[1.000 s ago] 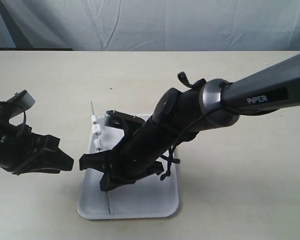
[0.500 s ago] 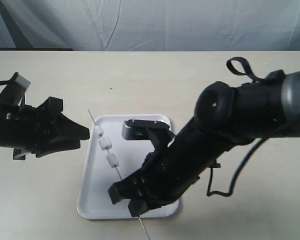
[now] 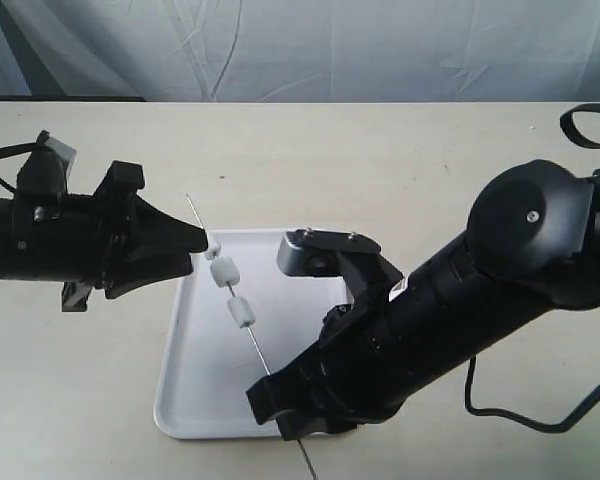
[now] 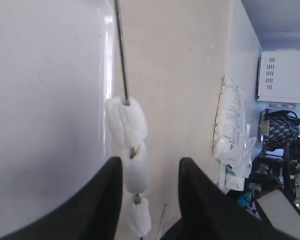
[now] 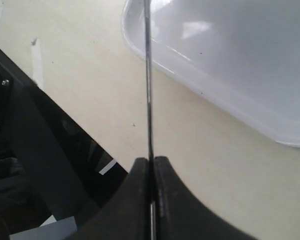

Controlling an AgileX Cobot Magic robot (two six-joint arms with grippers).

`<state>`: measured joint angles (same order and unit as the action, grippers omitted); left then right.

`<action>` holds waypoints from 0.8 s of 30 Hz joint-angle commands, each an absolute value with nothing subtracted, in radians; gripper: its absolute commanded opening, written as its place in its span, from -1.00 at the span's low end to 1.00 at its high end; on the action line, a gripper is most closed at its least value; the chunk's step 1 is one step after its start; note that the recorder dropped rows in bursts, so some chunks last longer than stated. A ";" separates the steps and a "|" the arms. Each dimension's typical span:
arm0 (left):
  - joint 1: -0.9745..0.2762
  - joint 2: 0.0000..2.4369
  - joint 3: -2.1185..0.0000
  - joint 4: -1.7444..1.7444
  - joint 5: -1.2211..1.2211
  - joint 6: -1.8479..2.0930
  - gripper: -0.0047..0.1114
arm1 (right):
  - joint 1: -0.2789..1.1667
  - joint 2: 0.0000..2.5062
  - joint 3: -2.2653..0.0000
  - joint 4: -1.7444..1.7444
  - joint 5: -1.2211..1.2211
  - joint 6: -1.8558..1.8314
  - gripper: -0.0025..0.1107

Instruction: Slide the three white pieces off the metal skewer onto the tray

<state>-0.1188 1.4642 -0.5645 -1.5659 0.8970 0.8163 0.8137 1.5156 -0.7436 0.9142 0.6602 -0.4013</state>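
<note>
Threading the three white pieces (image 3: pixel 226 274), the metal skewer (image 3: pixel 265 362) was held slanted above the tray (image 3: pixel 195 400).
Near one end it was pinched by the right fingers (image 5: pixel 140 195); the left fingers (image 4: pixel 102 200) were spread either side of the pieces.
</note>
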 commanded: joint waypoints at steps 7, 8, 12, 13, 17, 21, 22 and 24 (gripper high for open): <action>-0.126 1.466 -0.562 -1.589 0.840 0.846 -0.29 | 0.811 1.472 -0.741 0.932 0.693 -0.416 -0.97; -0.126 1.466 -0.562 -1.593 0.840 0.849 -0.29 | 0.811 1.472 -0.741 0.932 0.695 -0.416 -0.97; -0.126 1.466 -0.562 -1.606 0.855 0.851 -0.29 | 0.811 1.470 -0.741 1.015 0.712 -0.479 -0.97; -0.126 1.466 -0.562 -1.611 0.862 0.851 -0.29 | 0.811 1.470 -0.741 1.038 0.712 -0.492 -0.97; -0.126 1.466 -0.562 -1.622 0.884 0.853 -0.29 | 0.811 1.470 -0.741 1.053 0.712 -0.503 -0.97; -0.126 1.466 -0.562 -1.627 0.886 0.853 -0.32 | 0.811 1.470 -0.741 1.045 0.712 -0.505 -0.97; -0.126 1.466 -0.562 -1.629 0.886 0.853 -0.35 | 0.811 1.470 -0.741 1.039 0.712 -0.505 -0.97; -0.126 1.466 -0.562 -1.629 0.886 0.853 -0.50 | 0.811 1.470 -0.741 1.034 0.716 -0.505 -0.97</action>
<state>-0.1203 1.4642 -0.5645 -1.6163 0.8746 0.8465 0.8137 1.4788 -0.7436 1.0452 0.7116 -0.4916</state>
